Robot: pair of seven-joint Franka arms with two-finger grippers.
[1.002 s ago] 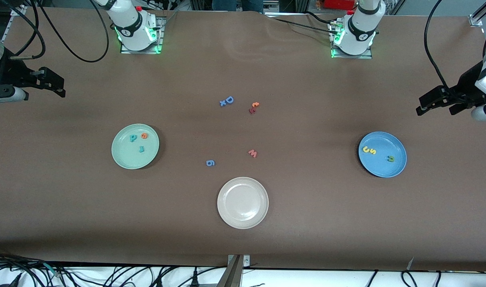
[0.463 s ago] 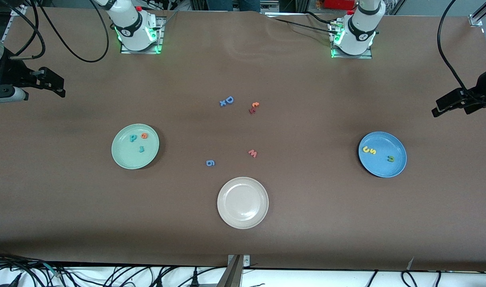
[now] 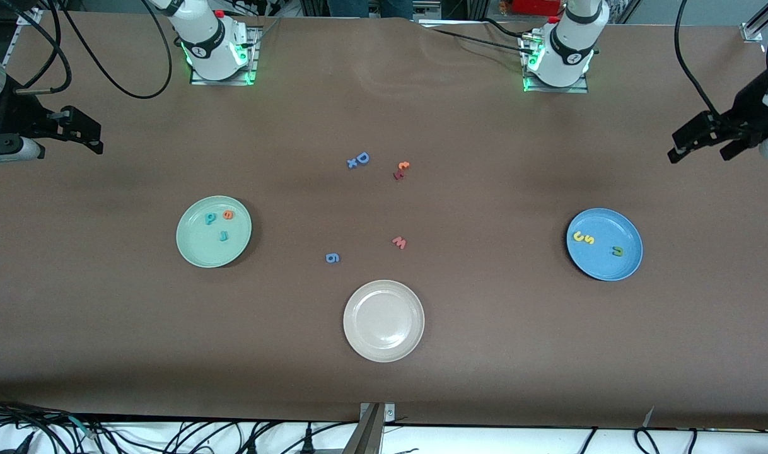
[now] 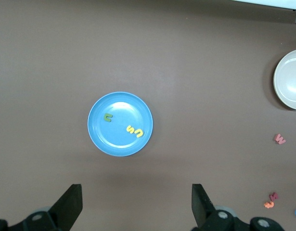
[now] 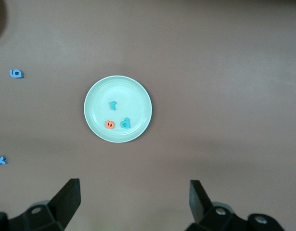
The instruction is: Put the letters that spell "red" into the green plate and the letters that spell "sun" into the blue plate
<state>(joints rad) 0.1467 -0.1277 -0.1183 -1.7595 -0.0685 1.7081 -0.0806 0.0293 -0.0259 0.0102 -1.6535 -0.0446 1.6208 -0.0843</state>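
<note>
The green plate (image 3: 198,249) lies toward the right arm's end of the table and holds a teal "r" (image 3: 224,236), an orange "e" (image 3: 228,214) and a teal "d" (image 3: 210,219). The blue plate (image 3: 601,266) lies toward the left arm's end with a yellow "s" (image 3: 589,239), a yellow "u" (image 3: 576,236) and a dark green "n" (image 3: 618,251) in it. My left gripper (image 3: 698,156) hangs open and empty over bare table near the blue plate (image 4: 114,142). My right gripper (image 3: 99,142) waits open and empty over bare table near the green plate (image 5: 131,94).
An off-white plate (image 3: 359,340) lies nearest the front camera at mid-table. Loose letters lie between the plates: a blue "D" with an "x" (image 3: 359,159), an orange and red pair (image 3: 401,169), a pinkish "w" (image 3: 400,242) and a blue "g" (image 3: 332,257).
My left gripper shifted slightly toward the robots' bases, still over bare table. The right arm, plates and letters have not moved.
</note>
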